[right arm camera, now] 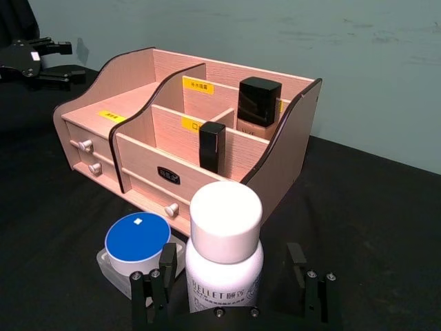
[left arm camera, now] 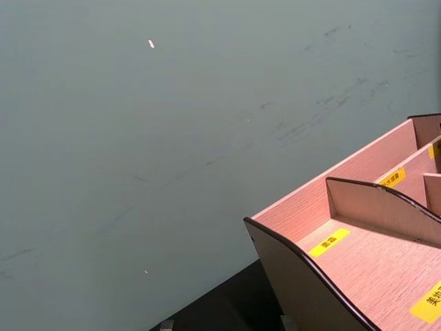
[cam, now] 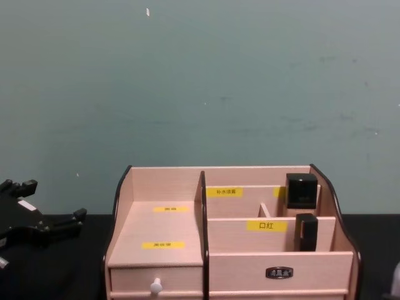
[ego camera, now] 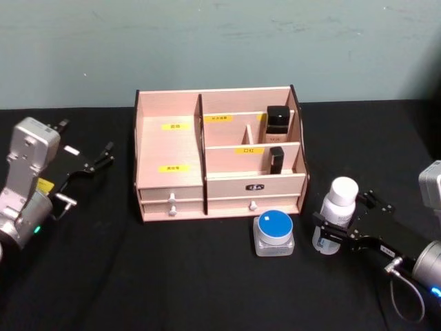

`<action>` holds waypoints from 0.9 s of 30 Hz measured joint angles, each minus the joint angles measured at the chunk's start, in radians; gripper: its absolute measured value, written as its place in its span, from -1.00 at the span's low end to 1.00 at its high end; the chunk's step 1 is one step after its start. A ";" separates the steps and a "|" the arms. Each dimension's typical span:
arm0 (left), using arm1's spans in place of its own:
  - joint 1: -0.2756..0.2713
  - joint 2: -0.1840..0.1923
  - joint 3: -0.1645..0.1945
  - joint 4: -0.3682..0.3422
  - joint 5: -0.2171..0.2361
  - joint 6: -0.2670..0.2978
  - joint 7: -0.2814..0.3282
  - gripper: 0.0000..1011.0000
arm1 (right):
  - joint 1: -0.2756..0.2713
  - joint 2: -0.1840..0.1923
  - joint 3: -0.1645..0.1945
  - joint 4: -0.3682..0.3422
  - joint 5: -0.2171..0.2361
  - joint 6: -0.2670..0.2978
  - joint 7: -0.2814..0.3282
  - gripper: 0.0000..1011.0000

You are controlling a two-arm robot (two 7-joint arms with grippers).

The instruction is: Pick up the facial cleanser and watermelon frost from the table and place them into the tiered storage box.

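A white bottle with a white cap (ego camera: 339, 210), probably the facial cleanser, stands upright on the black table to the right of the tiered storage box (ego camera: 169, 141). My right gripper (ego camera: 342, 221) is open, one finger on each side of the bottle. In the right wrist view the bottle (right arm camera: 224, 241) sits between the fingers (right arm camera: 157, 289) with small gaps. A clear jar with a blue lid (ego camera: 273, 231), possibly the watermelon frost, rests in front of the box's drawers. My left gripper (ego camera: 88, 178) hovers open at the far left, away from the box.
The box (cam: 165, 187) holds a black-capped bottle (ego camera: 278, 119) in a back compartment and a black lipstick (ego camera: 276, 160) in the tier below. Its left compartments (left arm camera: 365, 262) are bare. A teal wall rises behind the table. Black cloth lies open in front.
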 joint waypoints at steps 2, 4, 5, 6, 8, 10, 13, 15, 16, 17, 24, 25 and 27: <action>0.000 0.000 0.000 0.000 0.000 0.000 0.000 0.98 | 0.000 0.000 0.000 0.000 0.001 0.000 0.000 0.93; 0.000 0.000 0.000 0.000 0.000 0.000 0.000 0.98 | 0.000 0.000 0.000 0.000 0.002 0.000 0.000 0.86; 0.000 0.000 0.000 0.000 0.000 0.000 0.000 0.98 | 0.000 0.001 0.000 0.000 0.002 0.000 0.000 0.83; 0.000 0.000 0.000 0.000 0.000 0.000 0.000 0.98 | 0.000 0.001 0.000 0.000 0.002 0.000 0.000 0.75; 0.000 0.000 0.000 0.000 0.000 0.000 0.000 0.98 | 0.000 0.001 0.000 0.000 0.003 0.000 0.000 0.65; 0.000 0.000 0.000 0.000 0.000 0.000 0.000 0.98 | 0.000 0.001 0.000 0.000 0.003 0.000 0.000 0.58; 0.000 0.000 0.000 0.000 0.000 0.000 0.000 0.98 | 0.000 0.001 0.000 0.000 0.004 0.000 0.000 0.40; 0.000 0.000 0.000 0.000 0.000 0.000 0.000 0.98 | 0.000 0.001 0.000 0.000 0.004 0.000 0.000 0.29; 0.000 0.000 0.000 0.000 0.000 0.000 0.000 0.98 | 0.000 0.002 0.000 0.000 0.004 0.001 0.000 0.22; 0.000 0.000 0.000 0.000 0.000 0.000 0.000 0.98 | 0.000 0.002 0.000 0.000 0.004 0.001 0.000 0.19; 0.000 0.000 0.000 0.000 0.000 0.000 0.000 0.98 | 0.000 0.002 0.000 0.000 0.005 0.001 0.000 0.17; 0.000 0.000 0.000 0.000 0.000 0.000 0.000 0.98 | 0.000 0.002 0.000 0.000 0.005 0.001 0.000 0.17; 0.000 0.000 0.000 0.000 0.000 0.000 0.000 0.98 | 0.000 0.002 0.000 0.000 0.005 0.001 0.000 0.17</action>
